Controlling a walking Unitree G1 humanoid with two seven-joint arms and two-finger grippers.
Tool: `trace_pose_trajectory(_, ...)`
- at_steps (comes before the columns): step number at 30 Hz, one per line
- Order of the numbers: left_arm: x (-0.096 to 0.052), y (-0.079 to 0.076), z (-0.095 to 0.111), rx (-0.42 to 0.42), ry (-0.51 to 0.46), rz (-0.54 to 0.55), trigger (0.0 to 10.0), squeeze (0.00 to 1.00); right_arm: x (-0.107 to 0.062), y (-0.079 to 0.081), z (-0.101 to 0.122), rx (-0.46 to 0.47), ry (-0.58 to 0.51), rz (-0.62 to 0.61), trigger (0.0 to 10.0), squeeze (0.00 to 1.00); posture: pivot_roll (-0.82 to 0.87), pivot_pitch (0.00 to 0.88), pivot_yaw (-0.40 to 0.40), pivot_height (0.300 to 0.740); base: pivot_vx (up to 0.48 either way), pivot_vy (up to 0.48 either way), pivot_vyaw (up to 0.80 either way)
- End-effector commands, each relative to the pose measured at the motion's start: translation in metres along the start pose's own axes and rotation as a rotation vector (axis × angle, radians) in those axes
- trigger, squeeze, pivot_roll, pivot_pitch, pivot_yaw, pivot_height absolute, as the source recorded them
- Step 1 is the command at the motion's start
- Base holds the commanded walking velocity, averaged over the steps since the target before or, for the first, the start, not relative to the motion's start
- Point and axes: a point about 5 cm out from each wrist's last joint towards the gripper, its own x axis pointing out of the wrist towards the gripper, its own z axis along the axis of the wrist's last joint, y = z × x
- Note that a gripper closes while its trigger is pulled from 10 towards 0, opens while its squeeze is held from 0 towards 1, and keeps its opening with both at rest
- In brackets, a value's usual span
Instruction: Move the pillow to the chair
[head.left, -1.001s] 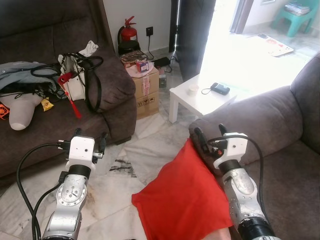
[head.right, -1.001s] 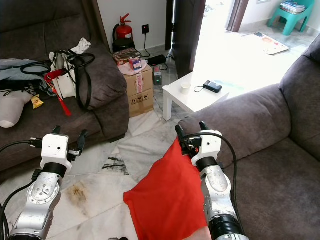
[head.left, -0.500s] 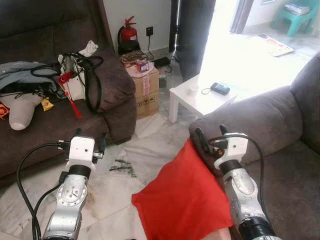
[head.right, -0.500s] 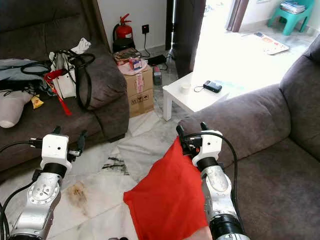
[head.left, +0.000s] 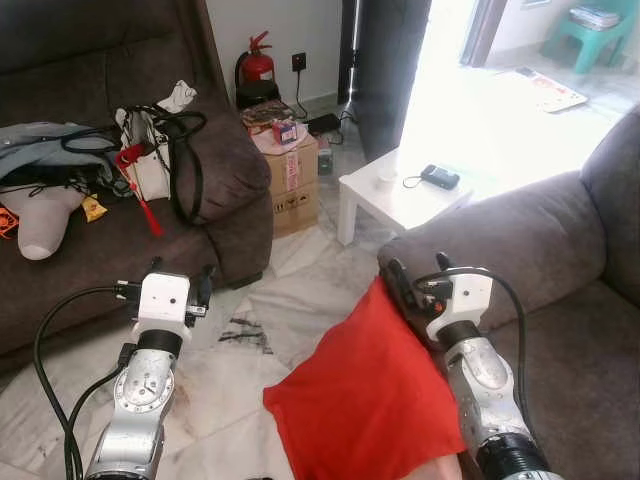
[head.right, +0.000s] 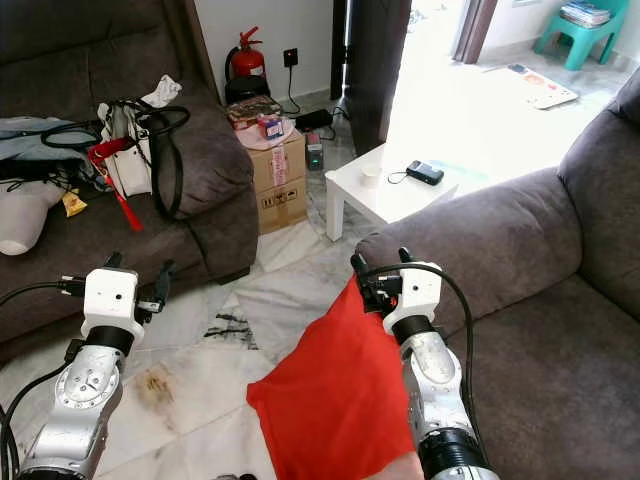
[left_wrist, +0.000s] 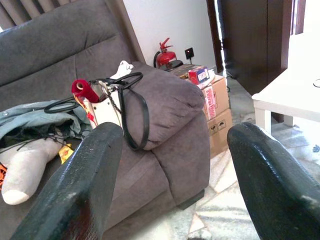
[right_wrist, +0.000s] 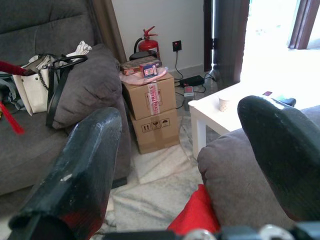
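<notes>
The red pillow (head.left: 365, 395) hangs low in front of me, pressed against the inner side of my right arm, with its top corner just below the wrist. That corner also shows as pillow cloth (right_wrist: 196, 218) beneath the right fingers. My right gripper (head.left: 414, 266) is open and holds nothing, close to the armrest (head.left: 500, 230) of the grey chair (head.left: 570, 340) on my right. My left gripper (head.left: 180, 270) is open and holds nothing, above the marble floor. Its fingers (left_wrist: 80, 185) frame the dark sofa.
A dark sofa (head.left: 120, 230) on the left carries a white handbag (head.left: 150, 165) and clothes. Behind stand a cardboard box (head.left: 292, 185) and a fire extinguisher (head.left: 257, 65). A small white table (head.left: 400, 195) with a cup sits beyond the armrest. Marble floor (head.left: 290, 300) lies between the seats.
</notes>
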Motion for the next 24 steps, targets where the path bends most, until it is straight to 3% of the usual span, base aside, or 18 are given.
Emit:
trace_pose_trajectory(1, -0.0015, 0.0000, -0.0054, -0.002, 0.028, 0.007, 10.0, 0.00, 0.0003, 0.0024, -0.0023, 0.002, 0.015, 0.011, 10.0, 0.00, 0.09, 0.114, 0.013, 0.666, 0.000, 0.000, 0.00)
trace_pose_trajectory(24, -0.0013, -0.0009, -0.0060, -0.005, 0.031, 0.004, 10.0, 0.00, 0.0005, 0.0026, -0.0038, -0.006, 0.020, 0.013, 10.0, 0.00, 0.08, 0.111, 0.011, 0.666, 0.000, 0.000, 0.00)
